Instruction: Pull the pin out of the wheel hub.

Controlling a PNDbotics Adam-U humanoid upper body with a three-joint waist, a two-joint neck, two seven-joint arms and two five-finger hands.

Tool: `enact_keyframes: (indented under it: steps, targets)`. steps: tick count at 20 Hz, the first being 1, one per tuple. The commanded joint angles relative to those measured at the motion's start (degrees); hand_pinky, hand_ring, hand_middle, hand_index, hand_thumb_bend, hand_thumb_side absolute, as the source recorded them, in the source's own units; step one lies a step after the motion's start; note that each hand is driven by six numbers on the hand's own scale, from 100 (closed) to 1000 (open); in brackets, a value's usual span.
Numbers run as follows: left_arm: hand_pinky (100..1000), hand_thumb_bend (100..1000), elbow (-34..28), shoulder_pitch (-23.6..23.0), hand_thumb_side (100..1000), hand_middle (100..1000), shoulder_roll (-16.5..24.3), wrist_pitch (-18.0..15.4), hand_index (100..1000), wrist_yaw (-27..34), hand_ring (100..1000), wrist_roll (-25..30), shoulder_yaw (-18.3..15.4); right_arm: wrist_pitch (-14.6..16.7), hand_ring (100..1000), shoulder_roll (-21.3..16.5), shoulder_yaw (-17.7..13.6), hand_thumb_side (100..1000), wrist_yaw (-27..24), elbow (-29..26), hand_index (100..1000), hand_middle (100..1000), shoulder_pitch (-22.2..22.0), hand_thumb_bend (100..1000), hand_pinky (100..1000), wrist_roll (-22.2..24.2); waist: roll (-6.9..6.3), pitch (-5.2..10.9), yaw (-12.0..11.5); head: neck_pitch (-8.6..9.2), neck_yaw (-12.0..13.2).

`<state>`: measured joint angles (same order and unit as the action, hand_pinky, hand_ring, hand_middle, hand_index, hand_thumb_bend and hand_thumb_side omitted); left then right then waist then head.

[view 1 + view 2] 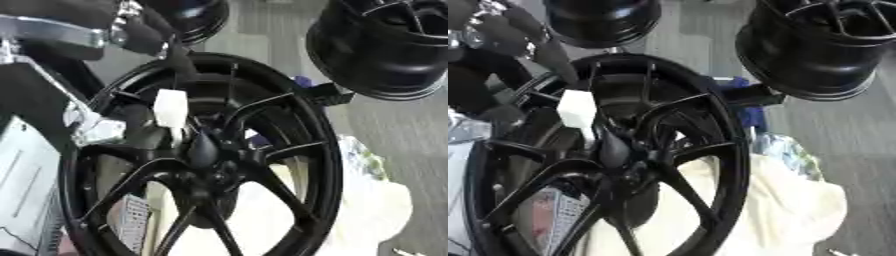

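No pin pinched between fingers.

The place is looking like a wheel workshop or a garage floor. A large black spoked wheel hub [210,165] is filling the near view, and two more black rims are lying beyond it, one at the upper right [820,47] and one at the top [604,20]. All of them are sitting over a grey floor [859,150]. A crumpled cream cloth [772,210] is showing behind the spokes, and grey metal equipment [26,175] is standing at the left edge.
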<state>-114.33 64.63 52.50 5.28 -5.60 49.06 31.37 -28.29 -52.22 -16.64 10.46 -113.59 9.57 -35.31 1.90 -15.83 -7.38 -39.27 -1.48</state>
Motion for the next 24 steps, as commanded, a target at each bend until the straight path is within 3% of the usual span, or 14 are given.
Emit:
enact_keyframes:
  steps: [1,10,23,24]
  targets:
    - [907,100,-0.26,1.22,529,776,-0.70,4.01,903,-0.57,858,0.61,-0.27,-16.64,685,-1.12,-1.07,176,-0.29,-1.00,824,708,0.70,104,818,-16.66,0.09,0.73,0.28,0.52,0.26]
    - [908,100,-0.26,0.63,607,787,-2.19,8.18,903,-6.02,868,2.51,0.19,-16.33,676,-0.25,-1.42,188,-0.75,-1.00,824,702,1.32,100,818,-16.66,0.23,-0.11,0.98,1.12,0.88]
    - [949,181,1.38,-1.31,457,809,-2.38,5.91,912,-11.68,900,2.90,-0.14,-16.50,669,0.85,-2.31,197,-1.41,-1.00,825,698,1.63,100,817,-16.66,0.44,-0.79,1.32,1.53,1.25]
    - [958,207,1.61,-1.43,386,815,-2.40,5.59,917,-11.98,909,2.90,-0.21,-16.53,665,0.95,-2.37,200,-1.50,-1.00,826,694,1.62,100,817,-16.66,0.46,-0.83,1.34,1.54,1.26]
